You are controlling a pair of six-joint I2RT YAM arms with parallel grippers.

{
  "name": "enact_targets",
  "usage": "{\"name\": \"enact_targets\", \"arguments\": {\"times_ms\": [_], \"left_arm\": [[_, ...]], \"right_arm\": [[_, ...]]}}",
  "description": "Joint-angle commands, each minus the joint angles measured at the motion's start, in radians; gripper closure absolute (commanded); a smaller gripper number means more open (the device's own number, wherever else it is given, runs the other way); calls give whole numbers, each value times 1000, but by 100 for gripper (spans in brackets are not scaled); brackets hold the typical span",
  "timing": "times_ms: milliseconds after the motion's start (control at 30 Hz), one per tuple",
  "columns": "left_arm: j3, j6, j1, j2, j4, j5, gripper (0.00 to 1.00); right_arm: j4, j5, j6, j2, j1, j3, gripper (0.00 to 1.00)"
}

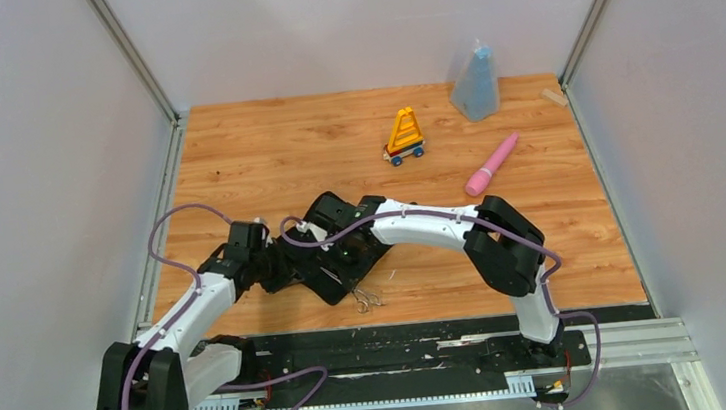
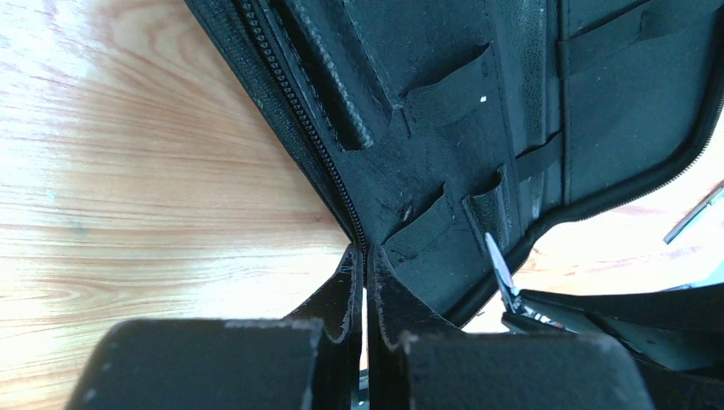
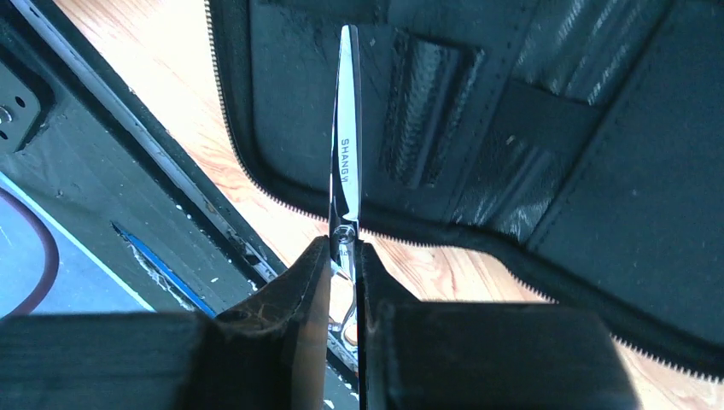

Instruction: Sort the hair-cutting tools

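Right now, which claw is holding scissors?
The right claw: it pinches the scissors near the pivot, blade pointing at the open black case. The left claw grips only that case's zipper edge.

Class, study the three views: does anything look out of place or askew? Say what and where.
The open black case lies diagonal on the table, its edge pinched by the left gripper; the right gripper holds scissors by it. Beyond, a wheeled toy and a pink wand don't belong with hair-cutting gear.
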Motion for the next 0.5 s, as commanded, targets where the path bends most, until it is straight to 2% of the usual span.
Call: {"name": "enact_targets", "arguments": {"times_ms": [0, 467], "left_arm": [[-14, -32, -22, -55, 47, 23, 100], [-56, -54, -33, -168, 104, 49, 100]], "right_arm": [[-33, -44, -26, 40, 11, 71, 100], [-78, -69, -6, 69, 24, 81, 100]]}}
